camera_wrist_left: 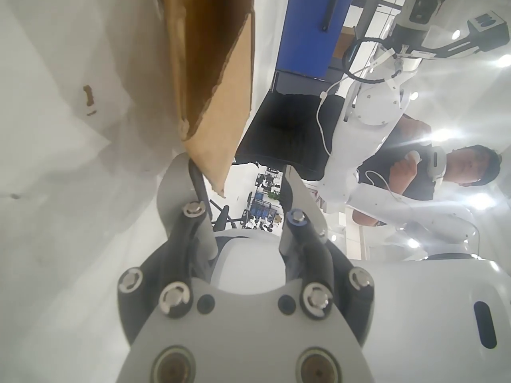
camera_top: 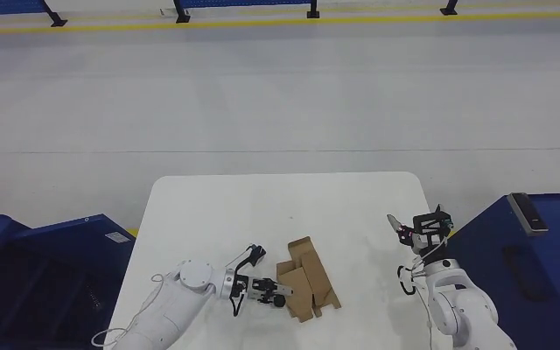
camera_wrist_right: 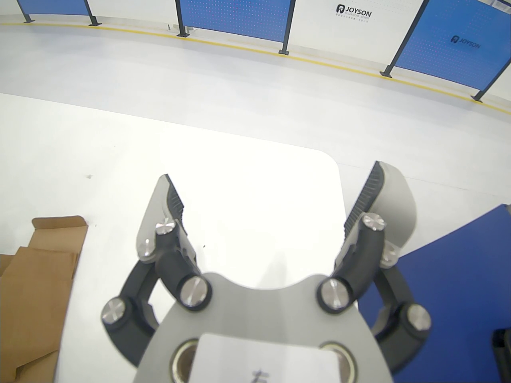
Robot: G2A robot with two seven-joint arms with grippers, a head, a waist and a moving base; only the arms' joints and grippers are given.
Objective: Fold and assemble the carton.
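Brown corrugated cardboard: carton [camera_top: 306, 280], one item, partly folded and not yet assembled, with panels and flaps splayed at differing angles.

Location: laid on the white tabletop [camera_top: 262, 201], close to the edge nearest the robot, roughly midway between the left and right edges.

Noted feature: one flap [camera_wrist_left: 223, 81] is raised off the tabletop, and its free edge is ragged.

Left tool [camera_wrist_left: 239, 185]: released. The jaws stand apart, with only the lower corner of the raised flap lying between them, close to one jaw. Nothing is clamped. The tool is set at the carton's left side.

Right tool [camera_wrist_right: 275, 185]: released, with the jaws spread wide and nothing held. It is positioned near the right edge of the tabletop, well apart from the carton, which is left unbraced on that side.

Hazards, as judged from this state:
- Slip: so little of the flap lies between the left jaws that the corner is likely to be squeezed out if they are closed here, and the flap could be dropped.
- Slide: with no counter-hold from the right tool, any push along the smooth tabletop would probably shift the whole carton rather than bend a crease. With the near edge so close, the carton could be pushed over it.
- Tear or false crease: the ragged edge looks weak. A pull taken at the corner alone could rip it further or fold the board off its scored line.
- Spring-back: panels already raised could fall open again if the carton is jolted.
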